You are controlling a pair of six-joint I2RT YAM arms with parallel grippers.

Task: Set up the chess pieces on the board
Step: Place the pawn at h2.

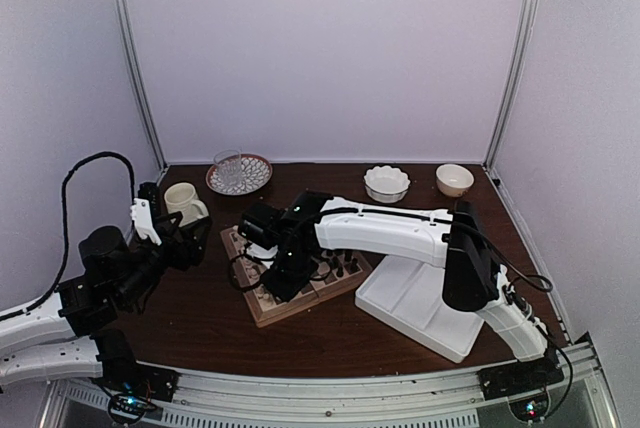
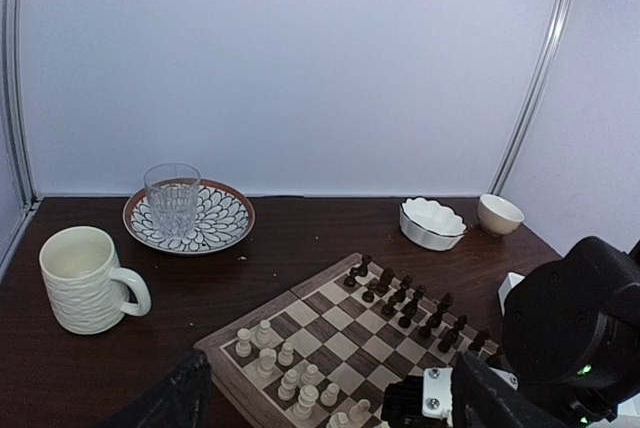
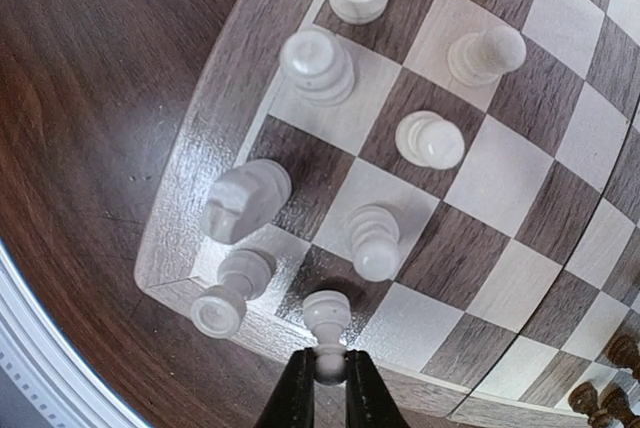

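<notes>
The right hand [image 3: 327,373] is clamped on a cream pawn [image 3: 327,320], its two dark fingers [image 3: 298,393] pinched together on the piece's top. The pawn stands on a dark square in the corner of the board [image 3: 190,178], just inside the tan rim. Other cream pieces [image 3: 318,63] stand on the squares around it, one of them [image 3: 222,298] touching the rim beside the pawn.

The left hand [image 2: 330,393] hovers well above the desk, off to the left of the board, with its fingers [image 2: 175,398] spread wide apart and nothing between them.

The board lies at an angle mid-desk [image 1: 200,318], with the cream pieces clustered at its left end and the dark pieces [image 2: 410,303] in two rows along the opposite end. A white tray [image 1: 415,303] lies just to the board's right. A ribbed cream mug [image 2: 85,278] is on the left, and behind it a glass [image 2: 172,198] stands on a patterned plate [image 2: 225,218]. A scalloped dish [image 2: 432,223] and a small bowl [image 2: 499,213] are at the back right.
</notes>
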